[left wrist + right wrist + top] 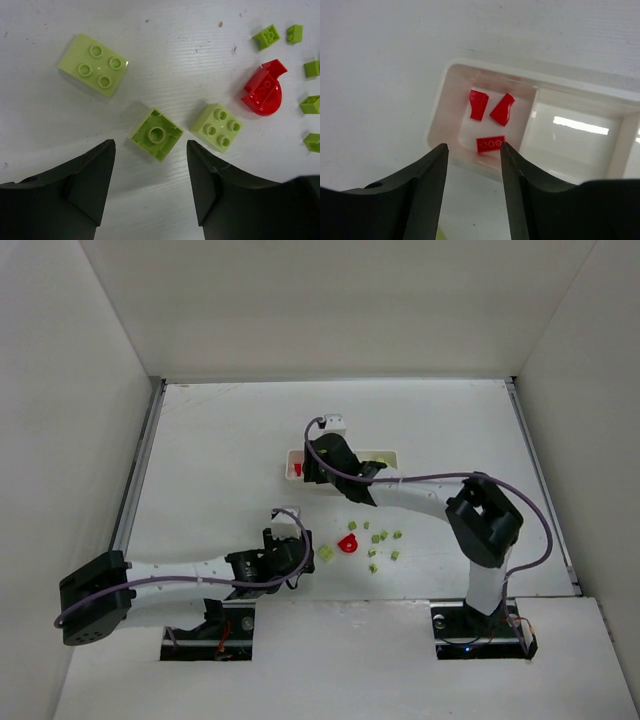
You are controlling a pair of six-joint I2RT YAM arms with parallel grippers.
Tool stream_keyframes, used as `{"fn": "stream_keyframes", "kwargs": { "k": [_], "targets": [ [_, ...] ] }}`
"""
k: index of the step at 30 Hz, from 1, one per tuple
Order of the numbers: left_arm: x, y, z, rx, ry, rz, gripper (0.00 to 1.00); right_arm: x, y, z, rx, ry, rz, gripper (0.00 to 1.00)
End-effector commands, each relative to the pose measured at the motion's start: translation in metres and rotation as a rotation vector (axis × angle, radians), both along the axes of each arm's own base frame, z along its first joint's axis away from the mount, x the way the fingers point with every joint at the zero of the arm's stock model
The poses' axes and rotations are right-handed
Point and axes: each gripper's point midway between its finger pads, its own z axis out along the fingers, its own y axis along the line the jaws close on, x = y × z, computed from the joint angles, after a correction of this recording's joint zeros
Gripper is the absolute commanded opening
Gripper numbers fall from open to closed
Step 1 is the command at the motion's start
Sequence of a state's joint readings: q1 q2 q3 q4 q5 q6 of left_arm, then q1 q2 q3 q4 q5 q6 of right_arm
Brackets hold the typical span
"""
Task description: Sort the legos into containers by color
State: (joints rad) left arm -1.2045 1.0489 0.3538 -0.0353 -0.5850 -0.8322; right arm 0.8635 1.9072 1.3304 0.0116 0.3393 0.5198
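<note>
My right gripper (474,150) hangs open above the left end compartment of the white tray (485,67), nothing between its fingers. Three red legos lie in that compartment: two wedge pieces (478,105) and a flat plate (490,144). In the top view the right arm hides most of the tray (392,456). My left gripper (151,150) is open just above the table, with an upturned green brick (156,134) right in front of its fingertips. Two more green bricks (216,127) (93,65) lie beside it. A red curved piece (263,89) sits further right.
Several small green legos (380,537) are scattered on the table right of the red piece (348,543). White walls close in the table on the left, right and far sides.
</note>
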Motion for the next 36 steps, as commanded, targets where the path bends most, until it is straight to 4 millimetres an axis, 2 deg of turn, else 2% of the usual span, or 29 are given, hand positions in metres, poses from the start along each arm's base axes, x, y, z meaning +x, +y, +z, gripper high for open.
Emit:
{"fn": "stream_keyframes", "kwargs": {
  "k": [1, 9, 13, 15, 18, 22, 24, 26, 27, 29, 33, 36],
  "targets": [
    [0.011, -0.018, 0.020, -0.075, -0.043, 0.022, 0.57, -0.004, -0.008, 0.051, 0.101, -0.088, -0.010, 0.52],
    [0.016, -0.023, 0.005, -0.020, -0.040, 0.013, 0.55, -0.039, -0.045, 0.055, 0.136, -0.117, -0.025, 0.52],
    [0.019, -0.024, 0.007, -0.022, -0.050, 0.017, 0.37, -0.056, -0.063, 0.055, 0.142, -0.136, -0.050, 0.54],
    [0.020, -0.024, 0.014, -0.039, -0.059, 0.020, 0.29, -0.062, -0.076, 0.052, 0.138, -0.146, -0.076, 0.55],
    [0.021, -0.027, 0.031, -0.074, -0.089, 0.007, 0.24, -0.072, -0.100, 0.046, 0.148, -0.149, -0.130, 0.55],
    [0.030, -0.034, 0.070, -0.137, -0.141, 0.001, 0.22, -0.086, -0.137, 0.039, 0.206, -0.139, -0.208, 0.54],
    [0.040, -0.043, 0.094, -0.163, -0.178, -0.010, 0.22, -0.085, -0.162, 0.032, 0.219, -0.135, -0.293, 0.54],
    [0.058, -0.061, 0.119, -0.156, -0.212, -0.039, 0.23, -0.081, -0.192, 0.021, 0.221, -0.127, -0.394, 0.52],
    [0.068, -0.070, 0.126, -0.146, -0.219, -0.054, 0.23, -0.080, -0.206, 0.014, 0.225, -0.113, -0.443, 0.51],
    [0.090, -0.091, 0.139, -0.136, -0.238, -0.071, 0.23, -0.082, -0.221, 0.004, 0.239, -0.097, -0.491, 0.45],
    [0.135, -0.132, 0.149, -0.154, -0.258, -0.086, 0.23, -0.089, -0.237, -0.007, 0.249, -0.081, -0.537, 0.25],
    [0.166, -0.159, 0.140, -0.146, -0.237, -0.092, 0.23, -0.094, -0.244, -0.017, 0.243, -0.062, -0.553, 0.24]
  ]
}}
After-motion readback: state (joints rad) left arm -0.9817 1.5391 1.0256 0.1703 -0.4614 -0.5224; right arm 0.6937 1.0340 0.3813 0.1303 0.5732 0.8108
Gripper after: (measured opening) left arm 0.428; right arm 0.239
